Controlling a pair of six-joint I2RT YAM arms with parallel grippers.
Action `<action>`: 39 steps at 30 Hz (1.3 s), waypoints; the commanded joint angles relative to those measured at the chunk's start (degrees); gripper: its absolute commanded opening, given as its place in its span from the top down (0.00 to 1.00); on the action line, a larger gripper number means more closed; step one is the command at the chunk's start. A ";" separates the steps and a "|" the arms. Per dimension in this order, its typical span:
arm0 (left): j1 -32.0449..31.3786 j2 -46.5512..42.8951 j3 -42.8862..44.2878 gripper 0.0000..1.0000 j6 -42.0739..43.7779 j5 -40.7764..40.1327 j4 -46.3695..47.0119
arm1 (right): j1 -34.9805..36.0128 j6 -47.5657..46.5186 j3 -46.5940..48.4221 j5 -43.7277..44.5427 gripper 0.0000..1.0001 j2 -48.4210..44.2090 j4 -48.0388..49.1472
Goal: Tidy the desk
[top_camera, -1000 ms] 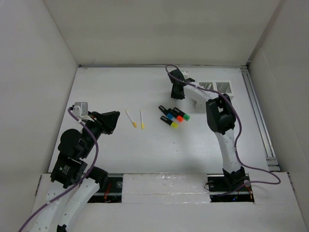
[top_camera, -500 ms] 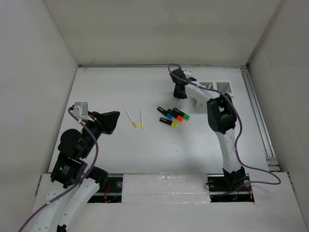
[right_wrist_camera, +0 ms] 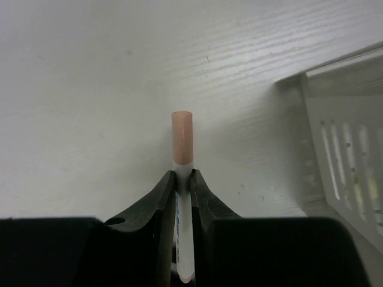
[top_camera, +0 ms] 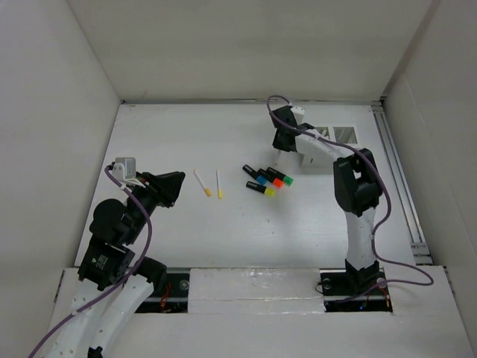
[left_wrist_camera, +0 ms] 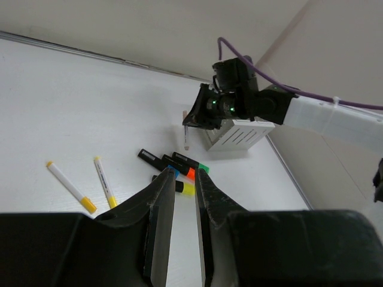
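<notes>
my right gripper (right_wrist_camera: 183, 177) clamps a peach-capped pen (right_wrist_camera: 182, 134) over the desk (right_wrist_camera: 90, 89), a slotted box (right_wrist_camera: 344, 137) just right of it and markers (top_camera: 268, 179) nearby, while my left gripper (left_wrist_camera: 184, 179) sits barely ajar, empty.

1. Top external: high behind the near edge, looking steeply down on the whole desk (top_camera: 186, 224).
2. Left wrist: high at the left, facing right across to the slotted box (left_wrist_camera: 239, 134) (markers (left_wrist_camera: 173, 167) between).
3. Right wrist: very close, aimed down beside that box; shares it with both other views.
</notes>
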 commanded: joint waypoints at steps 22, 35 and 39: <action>-0.20 -0.55 1.10 0.84 0.55 0.58 2.03 | -7.78 3.35 -12.35 22.18 1.00 -23.26 17.21; -0.20 -0.73 1.10 0.83 0.55 0.76 2.21 | 0.90 4.50 -15.43 13.12 0.96 -21.87 19.67; -0.20 -0.82 1.10 0.83 0.63 0.58 1.86 | 2.24 4.33 -11.31 7.35 0.80 -15.02 15.29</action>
